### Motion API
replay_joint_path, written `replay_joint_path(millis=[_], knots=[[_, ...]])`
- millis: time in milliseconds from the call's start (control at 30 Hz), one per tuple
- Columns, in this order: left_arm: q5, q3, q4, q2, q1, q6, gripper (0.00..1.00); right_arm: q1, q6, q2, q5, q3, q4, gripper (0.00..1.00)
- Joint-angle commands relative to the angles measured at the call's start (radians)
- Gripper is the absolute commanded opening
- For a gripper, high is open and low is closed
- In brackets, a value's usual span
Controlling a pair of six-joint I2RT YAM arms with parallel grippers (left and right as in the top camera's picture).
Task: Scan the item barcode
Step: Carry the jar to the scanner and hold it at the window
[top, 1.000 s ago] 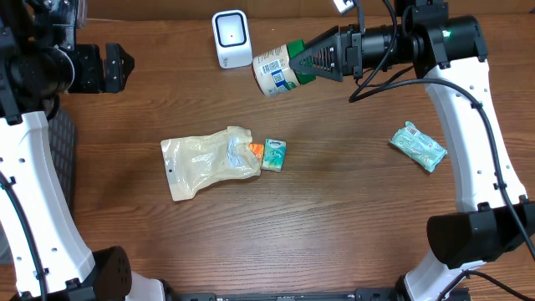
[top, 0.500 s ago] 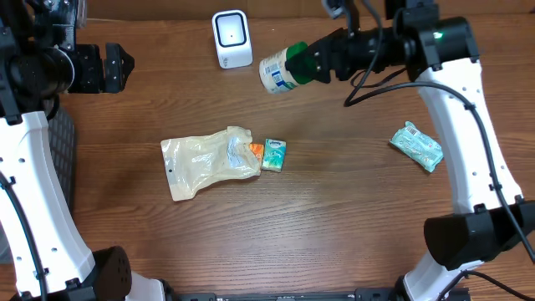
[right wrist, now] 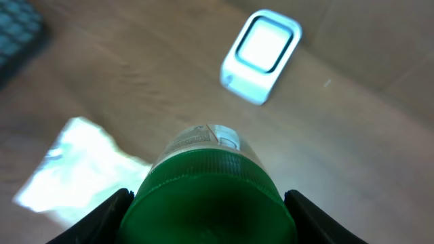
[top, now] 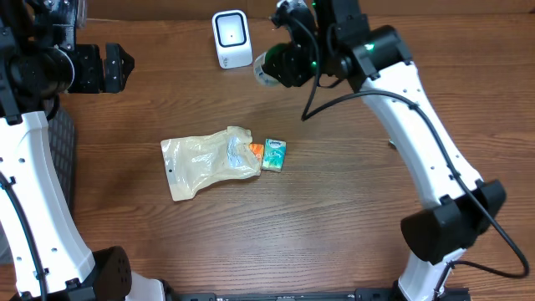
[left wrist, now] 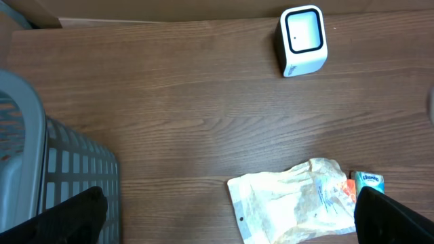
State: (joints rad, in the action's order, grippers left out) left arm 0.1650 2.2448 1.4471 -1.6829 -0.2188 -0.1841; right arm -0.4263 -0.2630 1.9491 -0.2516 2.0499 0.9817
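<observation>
- Right gripper (right wrist: 209,227) pinches a green-capped bottle (right wrist: 203,146) by its cap, near the white scanner (right wrist: 261,56).
- Left gripper (top: 122,68) hangs spread wide, holding nothing, above the desk (top: 351,192).

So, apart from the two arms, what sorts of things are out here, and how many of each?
white scanner: 1
green-capped bottle: 1
plastic pouch: 1
small teal packs: 2
grey basket: 1
Total: 6
</observation>
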Motion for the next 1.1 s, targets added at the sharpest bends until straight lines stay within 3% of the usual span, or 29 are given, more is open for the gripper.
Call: replay_joint_path(millis=[0, 67, 167, 333, 867, 967, 1067], knots=[[0.011, 0.000, -0.002, 0.003, -0.003, -0.014, 0.99, -0.008, -0.149, 0.041, 0.119, 0.031, -0.101, 0.21], [0.011, 0.000, -0.002, 0.003, -0.003, -0.014, 0.99, -0.011, -0.200, 0.060, 0.136, 0.031, -0.156, 0.21], [0.011, 0.000, -0.002, 0.003, -0.003, -0.014, 1.00, -0.011, -0.309, 0.092, 0.140, 0.031, -0.243, 0.33], [0.011, 0.000, -0.002, 0.003, -0.003, -0.014, 1.00, -0.011, -0.565, 0.172, 0.143, 0.031, -0.437, 0.33], [0.011, 0.000, -0.002, 0.003, -0.003, -0.014, 0.99, -0.050, -0.598, 0.386, 0.157, 0.031, -1.025, 0.33], [0.011, 0.000, -0.002, 0.003, -0.003, -0.014, 1.00, -0.066, -0.714, 0.418, 0.180, 0.031, -1.062, 0.32], [0.011, 0.000, -0.002, 0.003, -0.003, -0.014, 1.00, -0.087, -0.945, 0.451, 0.251, 0.031, -1.064, 0.32]])
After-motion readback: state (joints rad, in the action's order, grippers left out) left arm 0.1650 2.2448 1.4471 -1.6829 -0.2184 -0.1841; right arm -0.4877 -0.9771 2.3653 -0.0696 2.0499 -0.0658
